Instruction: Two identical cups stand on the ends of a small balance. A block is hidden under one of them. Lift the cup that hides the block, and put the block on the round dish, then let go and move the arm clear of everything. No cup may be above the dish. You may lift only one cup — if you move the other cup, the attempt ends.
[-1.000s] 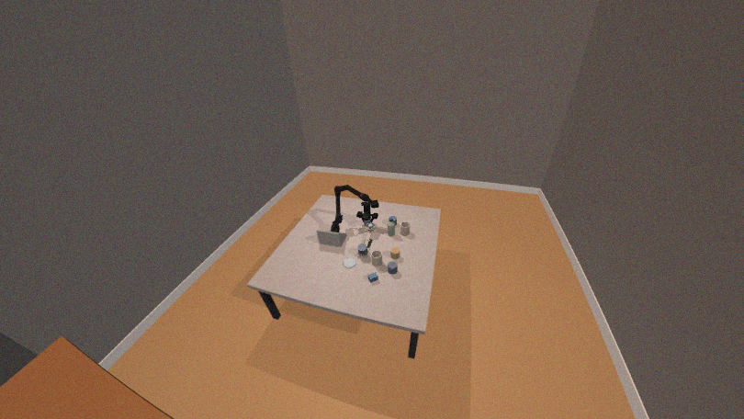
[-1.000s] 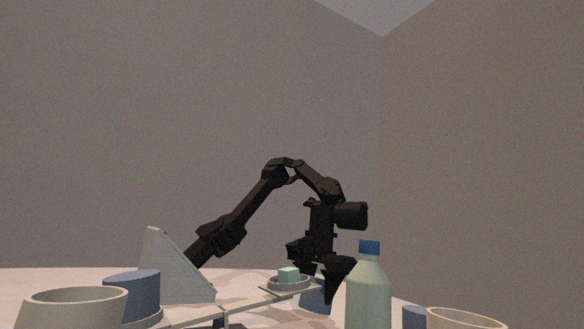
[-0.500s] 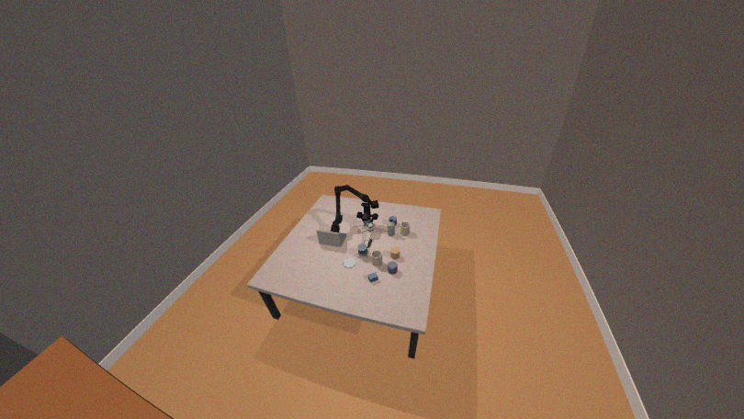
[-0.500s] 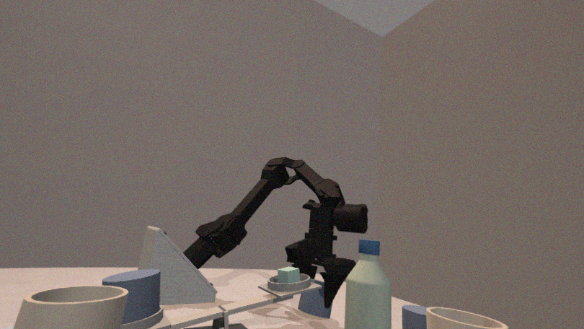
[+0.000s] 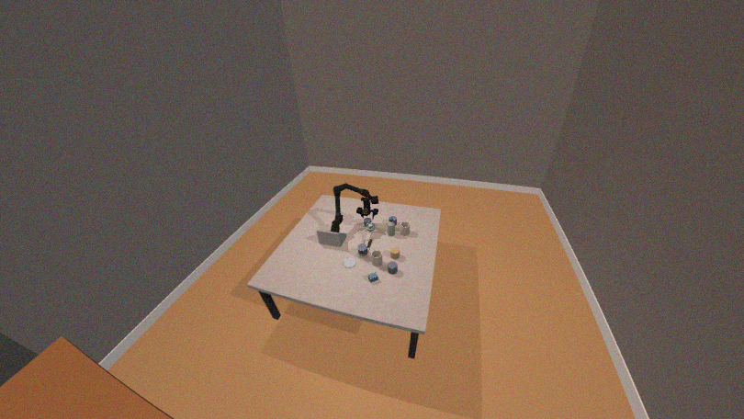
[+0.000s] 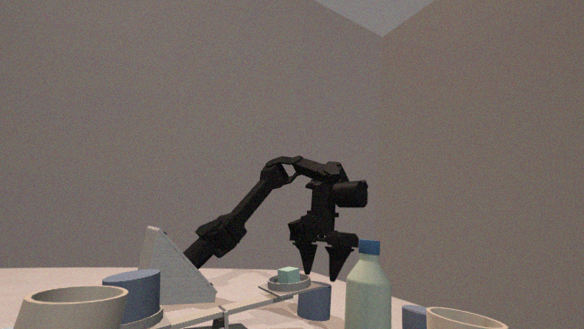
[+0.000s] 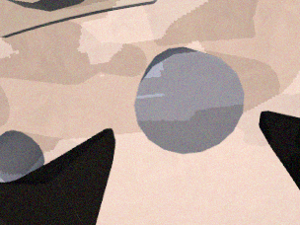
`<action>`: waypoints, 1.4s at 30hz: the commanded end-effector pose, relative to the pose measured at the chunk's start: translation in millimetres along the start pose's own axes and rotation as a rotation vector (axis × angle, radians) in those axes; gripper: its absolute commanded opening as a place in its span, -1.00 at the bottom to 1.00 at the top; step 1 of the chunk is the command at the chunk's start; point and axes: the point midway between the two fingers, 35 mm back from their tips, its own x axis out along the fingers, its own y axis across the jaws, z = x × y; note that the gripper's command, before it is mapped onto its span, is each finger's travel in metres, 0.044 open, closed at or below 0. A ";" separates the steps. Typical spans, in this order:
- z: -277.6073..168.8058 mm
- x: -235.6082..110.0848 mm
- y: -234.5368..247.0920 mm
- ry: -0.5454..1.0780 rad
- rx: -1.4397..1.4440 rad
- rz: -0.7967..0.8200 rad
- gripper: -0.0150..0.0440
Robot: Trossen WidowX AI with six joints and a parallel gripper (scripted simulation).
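My gripper is open and empty. It hangs just above a blue-grey cup that stands upside down on the table, beside the raised end of the balance. A pale green block sits uncovered on that end's round pad. The other blue cup stands on the low end of the balance. The white round dish lies on the table toward the front, away from the arm.
A green bottle stands close to the right of the gripper. A grey wedge stands by the arm's base. Beige bowls, a yellow cylinder, a blue cylinder and a blue cube stand around.
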 end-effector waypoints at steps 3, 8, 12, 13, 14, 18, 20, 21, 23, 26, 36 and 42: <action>2.9 -7.8 6.6 -0.002 -0.033 0.027 0.73; 18.9 -15.5 20.6 -0.018 -0.069 0.040 0.39; 39.0 -22.9 31.5 -0.030 -0.095 0.029 0.39; 50.3 -27.4 36.7 -0.033 -0.109 0.021 0.39; 62.1 -32.1 41.4 -0.034 -0.124 0.014 0.39; 107.1 -51.2 53.4 -0.012 -0.176 -0.011 0.39; 114.4 -54.4 54.5 -0.005 -0.185 -0.014 0.39; 114.4 -54.4 54.5 -0.005 -0.185 -0.014 0.39; 114.4 -54.4 54.5 -0.005 -0.185 -0.014 0.39; 114.4 -54.4 54.5 -0.005 -0.185 -0.014 0.39; 114.5 -35.5 54.5 -0.005 -0.185 -0.014 0.39; 114.6 -25.8 54.7 -0.005 -0.185 -0.014 0.39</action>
